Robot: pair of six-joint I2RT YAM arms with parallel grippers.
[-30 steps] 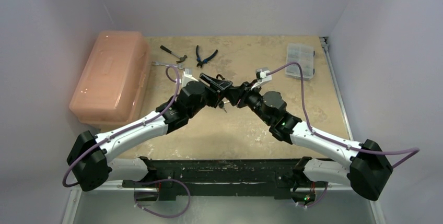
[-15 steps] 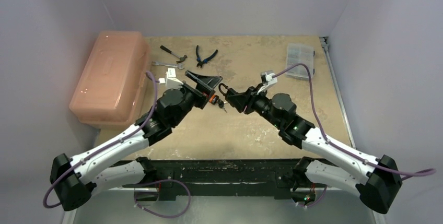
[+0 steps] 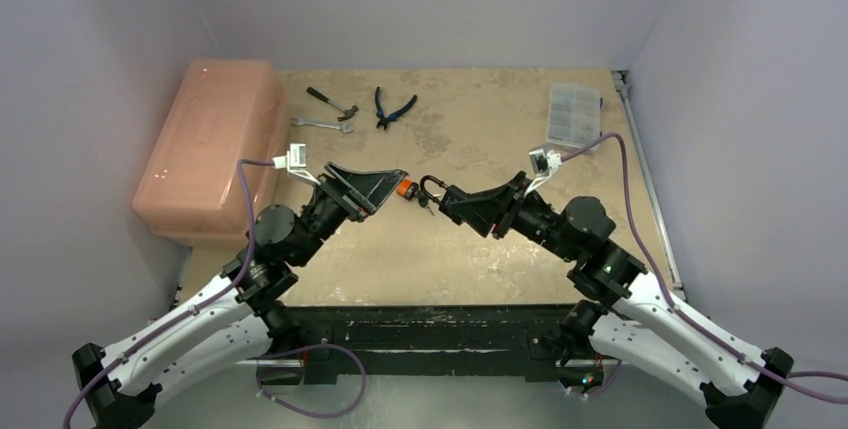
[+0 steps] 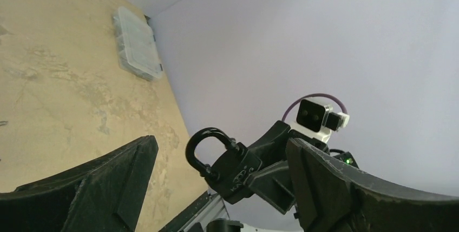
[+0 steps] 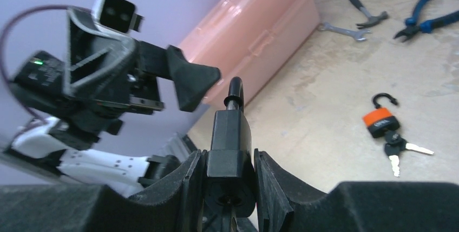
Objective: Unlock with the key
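A pink box (image 3: 210,144) is sitting well out to the left of the left gripper's fingers. A hammer (image 3: 330,101), a wrench (image 3: 320,124) and a pair of pliers (image 3: 393,107) are lying on the table (image 3: 480,239) beyond the fingertips.

The left gripper (image 3: 385,192) is hanging over the table with its fingers (image 4: 108,189) spread wide and nothing between them. From above, an orange padlock (image 5: 379,121) is showing just beside its fingertips. It is lying flat on the table with its shackle swung open, and the keys (image 5: 398,148) are touching its lower end.

A black padlock (image 5: 230,134) is showing in the left wrist view past the tips of the spread left fingers, apart from both. The right gripper (image 5: 230,161) is clamping this padlock by its body, one finger (image 5: 270,189) pressing on each side. The shackle is sticking out past the fingertips toward the left gripper. I cannot tell whether that shackle is latched.

A clear case (image 3: 574,114) is lying well beyond the right fingers, near the right wall.
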